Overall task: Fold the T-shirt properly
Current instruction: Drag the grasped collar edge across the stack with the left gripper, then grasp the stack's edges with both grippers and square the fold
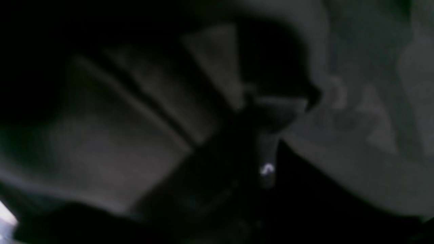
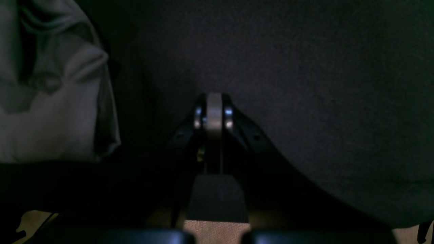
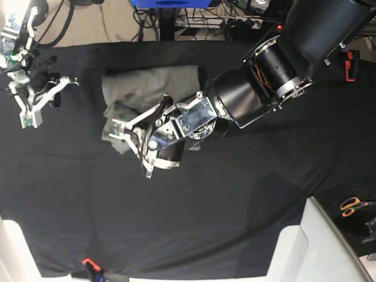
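Most of the folding looks done, though not neatly. Nearest in the base view, the black table cloth [image 3: 194, 223] lies bare, with orange-handled scissors [image 3: 351, 205] at its right edge. Further in, left of centre, the left gripper [image 3: 136, 144] hovers low over the T-shirt [image 3: 150, 82], its jaws spread apart at the bundle's near left corner. Its own wrist camera is too dark and blurred to show whether any fabric lies between the fingers, so no grasp can be confirmed. The T-shirt is a compact grey bundle, layered and rumpled, its far half flatter than the near-left corner. Farther left, the right gripper [image 3: 32, 100] sits well apart from the shirt, clenched on nothing. Remaining work, by my judgement: smoothing or tucking that bunched corner.
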